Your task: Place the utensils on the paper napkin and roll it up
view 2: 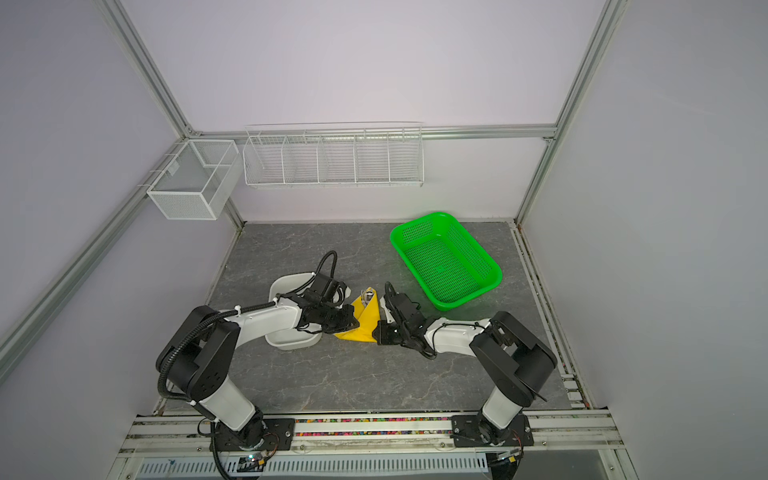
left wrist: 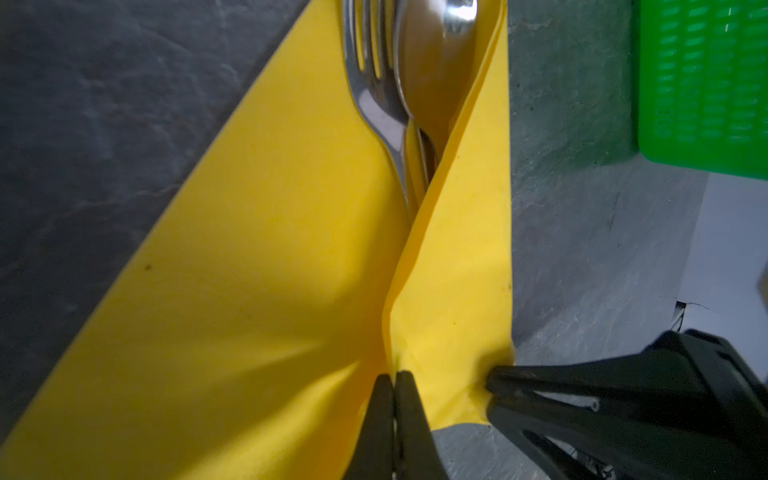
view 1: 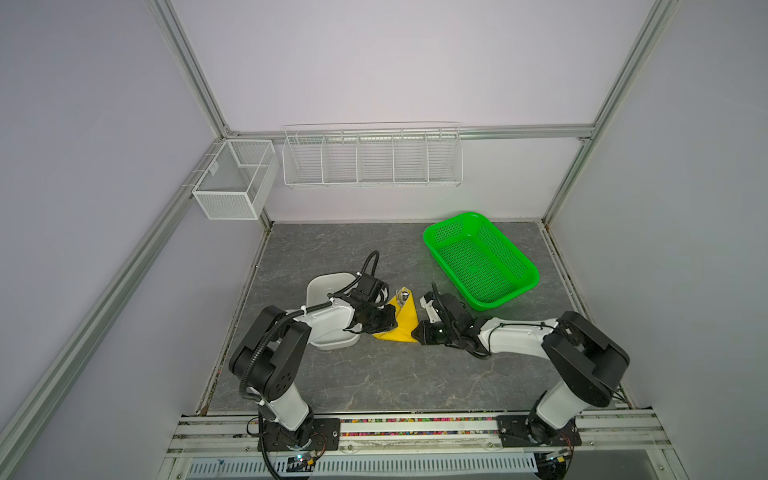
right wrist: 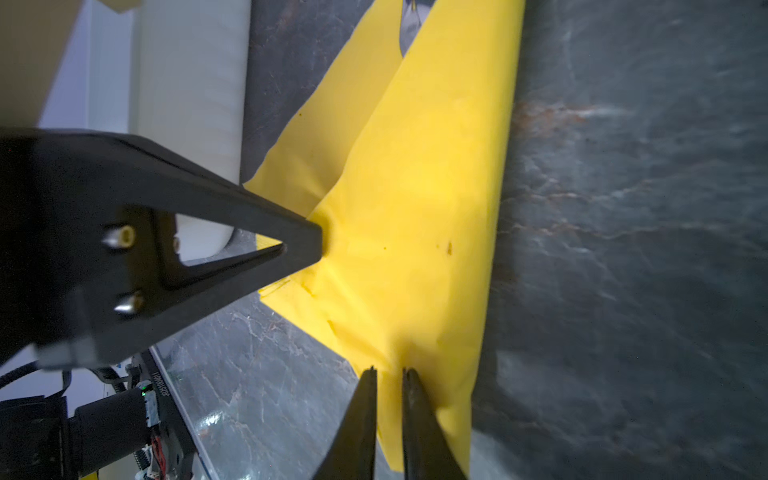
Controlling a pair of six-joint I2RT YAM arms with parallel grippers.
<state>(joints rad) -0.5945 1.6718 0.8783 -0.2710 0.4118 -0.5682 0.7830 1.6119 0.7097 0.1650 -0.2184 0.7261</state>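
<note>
Now left hand (left wrist: 395, 375) clenched on paper napkin (left wrist: 249, 291) fold; right hand (right wrist: 389, 370) at napkin edge, grip unclear; utensils (left wrist: 374, 99) inside.

We see a dark grey, marble-veined tabletop (view 1: 374, 374) in both top views. Toward its far right corner stands a green perforated basket (view 1: 478, 266), set at an angle to the edges. Left of the middle lies a white oblong tray (view 1: 326, 286), partly hidden from us. On the back wall hangs a white wire rack (view 1: 372, 160) with five compartments. Just beside it, on the left wall, hangs a white mesh box (view 1: 232, 183).
</note>
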